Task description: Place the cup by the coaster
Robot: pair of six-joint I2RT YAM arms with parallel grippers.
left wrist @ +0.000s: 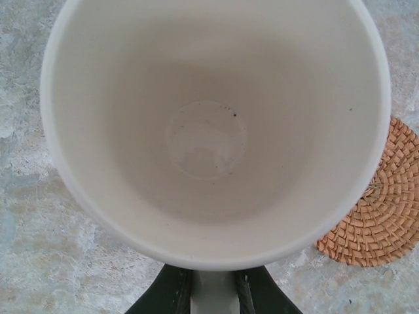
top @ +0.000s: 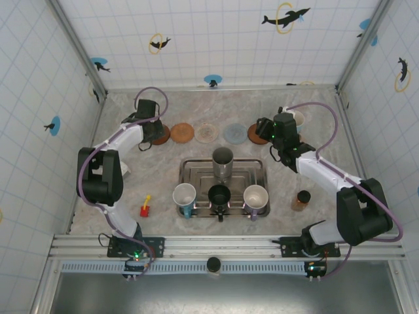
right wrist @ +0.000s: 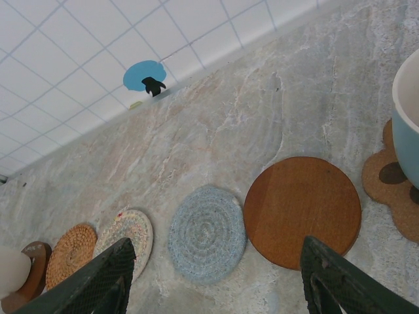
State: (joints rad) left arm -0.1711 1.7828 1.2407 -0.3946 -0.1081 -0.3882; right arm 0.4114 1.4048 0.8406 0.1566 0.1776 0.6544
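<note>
The marble table (top: 163,175) has a steel tray (top: 259,165) in the middle and a row of coasters along its far side. The white cup (left wrist: 209,137) is at the left end of that row, carried by the left gripper (top: 152,129). Its jaws are pinched narrow on a white strip at the cup's near side, the handle I'd guess. The right gripper (right wrist: 216,261) hangs over the other end of the row with its jaws wide and nothing between them. The worry, to my eye, is where the cup lands: it is right at the dark brown coaster (top: 162,135), and if set down half across that edge it could rock or tip. So thin a pinch might also let it swing on release. From above, the arm covers the cup, so I cannot tell whether its base touches the table. The left wrist camera looks straight down the bowl and catches the woven coaster (left wrist: 378,203) just beside the rim. The right wrist camera, looking along the row, shows the cup's side overlapping the dark brown coaster.
</note>
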